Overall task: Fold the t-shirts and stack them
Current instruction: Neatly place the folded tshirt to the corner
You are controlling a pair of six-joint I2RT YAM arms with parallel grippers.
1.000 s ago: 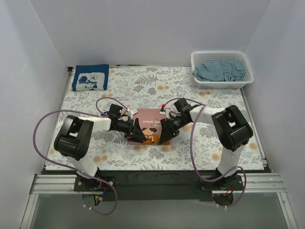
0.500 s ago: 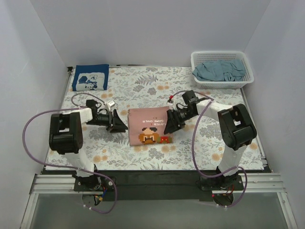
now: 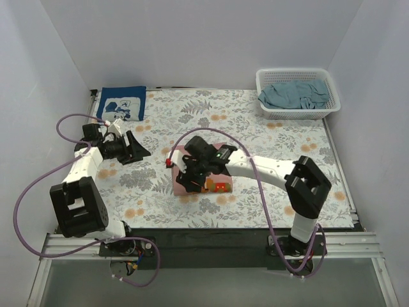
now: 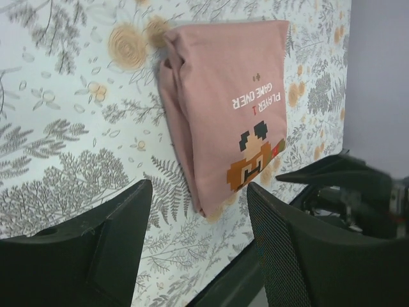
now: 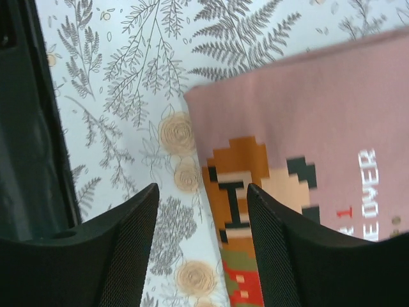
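The dusty-pink t-shirt lies folded in a rectangle at the table's middle, print up. It also shows in the left wrist view and the right wrist view. My right gripper is open and empty, hovering over the shirt's near-left edge. My left gripper is open and empty, well left of the shirt, facing it. The folded navy t-shirt lies at the far left corner. The grey-teal t-shirt lies crumpled in the basket.
The white lattice basket stands at the far right corner. The floral table cloth covers the table. White walls close in the left, back and right sides. My right arm shows beyond the pink shirt in the left wrist view.
My left arm has pulled back from the pink shirt to the far left. My right gripper has swung left across the shirt to its near-left edge. The shirt lies folded flat.
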